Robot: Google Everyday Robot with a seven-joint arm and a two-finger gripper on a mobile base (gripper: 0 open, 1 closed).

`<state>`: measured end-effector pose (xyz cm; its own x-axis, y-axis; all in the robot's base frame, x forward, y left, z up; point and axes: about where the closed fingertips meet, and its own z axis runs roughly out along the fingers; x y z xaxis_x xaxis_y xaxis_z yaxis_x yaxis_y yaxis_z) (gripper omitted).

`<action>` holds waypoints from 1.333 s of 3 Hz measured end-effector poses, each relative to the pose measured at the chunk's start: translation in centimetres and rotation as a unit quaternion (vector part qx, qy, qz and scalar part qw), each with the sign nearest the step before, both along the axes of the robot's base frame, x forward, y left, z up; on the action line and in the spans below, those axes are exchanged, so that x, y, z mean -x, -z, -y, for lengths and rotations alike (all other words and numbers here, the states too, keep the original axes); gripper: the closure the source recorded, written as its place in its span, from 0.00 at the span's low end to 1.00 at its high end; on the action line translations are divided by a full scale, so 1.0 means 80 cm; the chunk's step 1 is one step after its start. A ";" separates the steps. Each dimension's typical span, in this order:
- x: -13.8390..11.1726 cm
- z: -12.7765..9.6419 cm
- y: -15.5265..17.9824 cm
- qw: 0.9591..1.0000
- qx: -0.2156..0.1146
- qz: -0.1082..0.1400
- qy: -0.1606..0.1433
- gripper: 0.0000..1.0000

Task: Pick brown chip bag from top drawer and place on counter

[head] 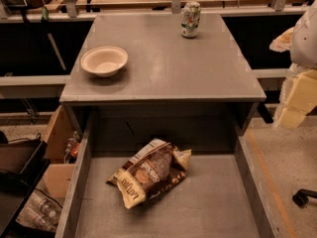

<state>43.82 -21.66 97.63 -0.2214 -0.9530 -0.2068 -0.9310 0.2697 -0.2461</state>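
Camera view: the brown chip bag (151, 172) lies flat on the floor of the top drawer (218, 202), which is pulled out below the front edge of the counter (168, 73). The bag's long axis runs diagonally. One cream-yellow end points toward the counter's front right corner and the other points away to the left. The foil is crinkled and glossy, the drawer and counter matte grey. The drawer's near end is cut off. On the counter stand a round pale bowl (104, 61) and a drink can (190, 20). The gripper (294, 103) hangs right of the counter's front right corner, cropped by the frame; I cannot tell its opening.
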 end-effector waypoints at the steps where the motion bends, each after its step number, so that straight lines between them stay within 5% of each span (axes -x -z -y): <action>1: 0.000 0.000 0.000 1.000 0.000 0.000 0.000 0.00; 2: -0.025 -0.026 0.015 0.999 0.022 -0.004 -0.034 0.00; 3: -0.065 -0.076 0.061 0.993 0.038 -0.017 -0.112 0.00; 4: -0.082 -0.121 0.115 0.976 0.032 -0.028 -0.212 0.00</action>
